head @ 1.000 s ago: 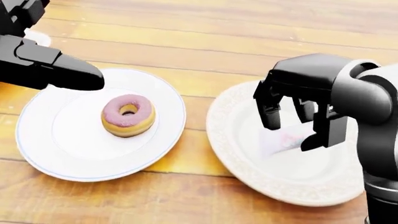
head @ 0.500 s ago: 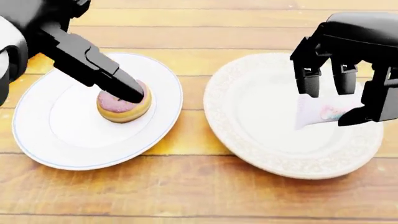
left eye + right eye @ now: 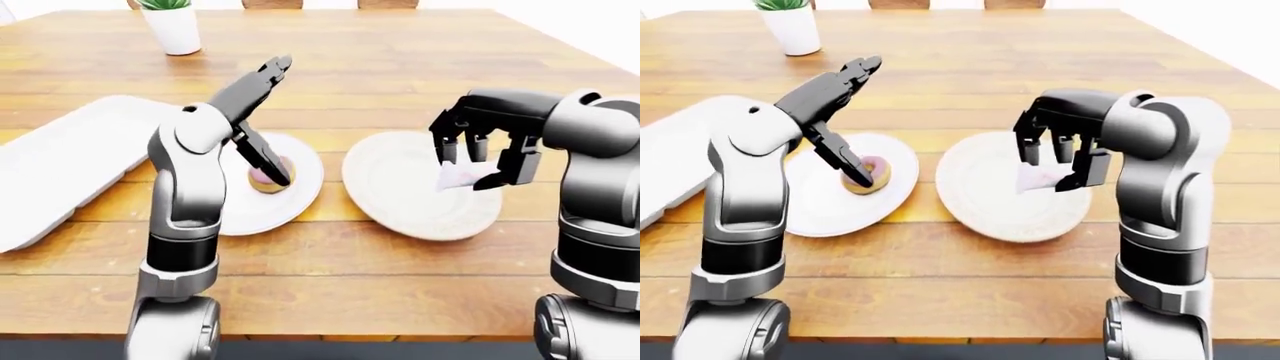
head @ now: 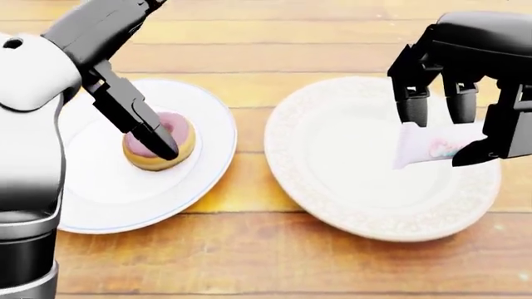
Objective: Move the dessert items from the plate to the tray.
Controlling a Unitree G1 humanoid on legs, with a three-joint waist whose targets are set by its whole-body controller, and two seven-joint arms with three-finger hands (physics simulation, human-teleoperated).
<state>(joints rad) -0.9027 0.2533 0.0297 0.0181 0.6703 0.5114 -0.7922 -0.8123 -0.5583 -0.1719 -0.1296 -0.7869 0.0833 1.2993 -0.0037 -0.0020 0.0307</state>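
A pink-iced donut (image 4: 158, 142) lies on a plain white plate (image 4: 191, 180). My left hand (image 3: 283, 120) is open. One black finger (image 4: 141, 121) reaches down over the donut's icing, and the other fingers point up and away. My right hand (image 4: 453, 134) is shut on a white dessert piece with pink markings (image 4: 432, 149). It holds the piece just over the right side of a patterned cream plate (image 4: 332, 156). The white tray (image 3: 60, 157) lies at the left in the left-eye view.
A white plant pot (image 3: 172, 26) stands at the top left of the wooden table (image 3: 330, 270). Chair backs show past the table's top edge. My left forearm and elbow (image 4: 33, 93) fill the left of the head view.
The head view has shifted. My left hand swung in from the left and one finger came over the donut. My right hand rose slightly with the white dessert piece.
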